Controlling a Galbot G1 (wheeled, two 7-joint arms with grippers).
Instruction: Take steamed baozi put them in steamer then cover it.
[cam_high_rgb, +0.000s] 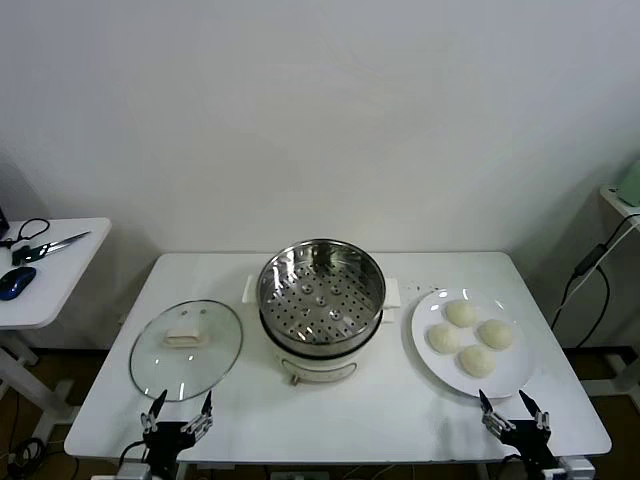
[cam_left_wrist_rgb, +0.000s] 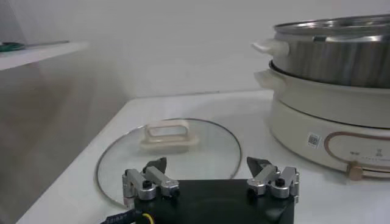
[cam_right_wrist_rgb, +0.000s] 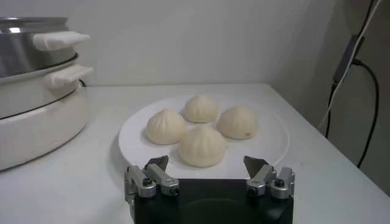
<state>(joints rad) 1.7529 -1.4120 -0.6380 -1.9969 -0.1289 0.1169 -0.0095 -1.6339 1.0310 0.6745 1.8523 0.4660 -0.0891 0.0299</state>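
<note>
Nothing picked yet. Four buns sit on plate at steamer's 3 o'clock; lid lies at its 9. Right gripper spread and empty near plate for reach; left gripper spread and empty by lid.

Bare lab-like room: plain white wall, white table, side desk with cables.

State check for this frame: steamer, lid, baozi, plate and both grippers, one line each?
steamer: uncovered, tray empty.
glass lid: off, flat on table left of steamer.
baozi: four, all on plate.
plate: right of steamer, loaded.
left gripper: open, empty.
right gripper: open, empty.
</note>
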